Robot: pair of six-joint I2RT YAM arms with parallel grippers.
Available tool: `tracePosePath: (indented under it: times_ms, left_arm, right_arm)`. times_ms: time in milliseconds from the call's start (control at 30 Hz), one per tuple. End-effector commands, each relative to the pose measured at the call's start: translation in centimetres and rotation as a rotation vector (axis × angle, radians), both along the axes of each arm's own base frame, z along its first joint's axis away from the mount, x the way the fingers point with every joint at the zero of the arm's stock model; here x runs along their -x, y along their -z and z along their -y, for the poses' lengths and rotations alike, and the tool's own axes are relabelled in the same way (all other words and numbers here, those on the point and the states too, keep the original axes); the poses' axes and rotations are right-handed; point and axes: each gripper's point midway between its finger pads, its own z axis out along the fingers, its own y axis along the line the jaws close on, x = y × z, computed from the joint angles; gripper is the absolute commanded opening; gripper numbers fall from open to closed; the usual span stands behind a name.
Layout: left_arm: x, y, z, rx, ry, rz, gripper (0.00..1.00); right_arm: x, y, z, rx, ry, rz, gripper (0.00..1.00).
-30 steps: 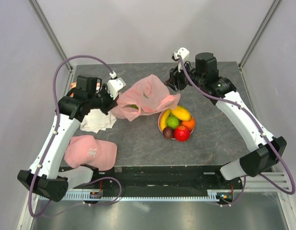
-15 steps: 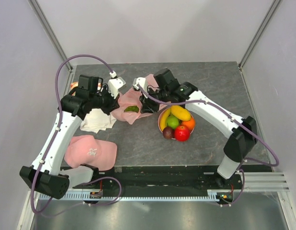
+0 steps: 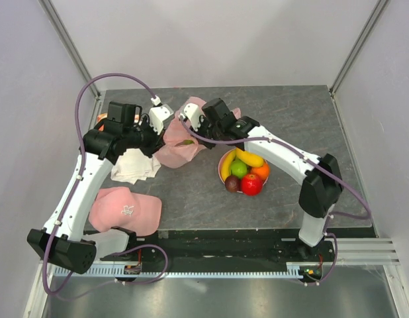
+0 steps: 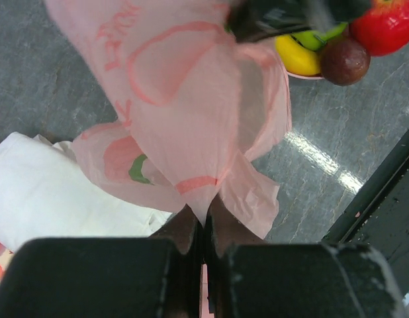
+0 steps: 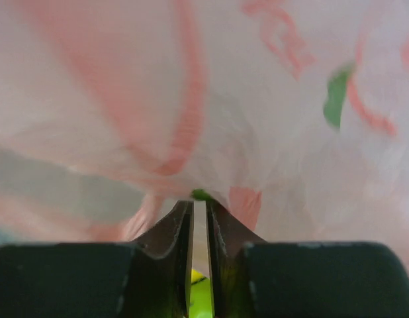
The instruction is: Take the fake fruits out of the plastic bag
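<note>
Fingers first: the left fingers are pressed together on a fold of the thin, crinkly, translucent pale-pink plastic bag. The right fingers stand almost together with only a thin slit between them. Their tips are at a gathered pucker of the same film, but I cannot tell whether they actually grip it.

The one bag stretches between the two sets of fingers, over the far left-centre of the dark grey stone-patterned table. A printed green leaf shows on its wall, low in the sagging part beside the left fingers. No fruit shows through the film.

Just right of the bag is one flat round pink plate holding six fake fruits in a close heap:
- one yellow banana
- one yellow mango
- one green apple
- one orange
- one red apple
- one small dark plum

That makes six fruits in sight, all on the plate.

One crumpled white cloth lies on the table beneath the left wrist, touching the bag's lower edge. Nearer the left arm's base lies one opaque pink cap with a pale logo, apart from the bag and plate.
</note>
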Motion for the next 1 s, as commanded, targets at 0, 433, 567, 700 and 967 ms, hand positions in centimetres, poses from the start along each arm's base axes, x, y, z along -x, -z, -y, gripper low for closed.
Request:
tracePosePath:
  times_ms: [0,433,567,700,967]
  left_arm:
    - [1.2,0.4,-0.4,0.013,-0.027,-0.035,0.02]
    - [5.3,7.7,-3.2,-0.119,-0.041,-0.155,0.02]
    - [5.4,7.8,-3.4,-0.104,-0.07,-0.164,0.02]
    - [5.3,7.7,-3.2,-0.054,-0.11,-0.151,0.02]
    - [4.5,7.7,-4.2,-0.064,-0.166,-0.1,0.02]
  right_arm:
    - [-7.9,0.4,0.4,-0.048,0.358,0.081,0.18]
    - [-4.7,5.5,-5.8,-0.184,0.226,-0.249,0.43]
    - [-3.9,3.7,-7.4,-0.273,0.229,-0.312,0.47]
    - [-4.1,4.0,-9.3,-0.334,0.242,-0.347,0.49]
    - [-2.0,11.0,-11.3,-0.202,0.283,-0.376,0.6]
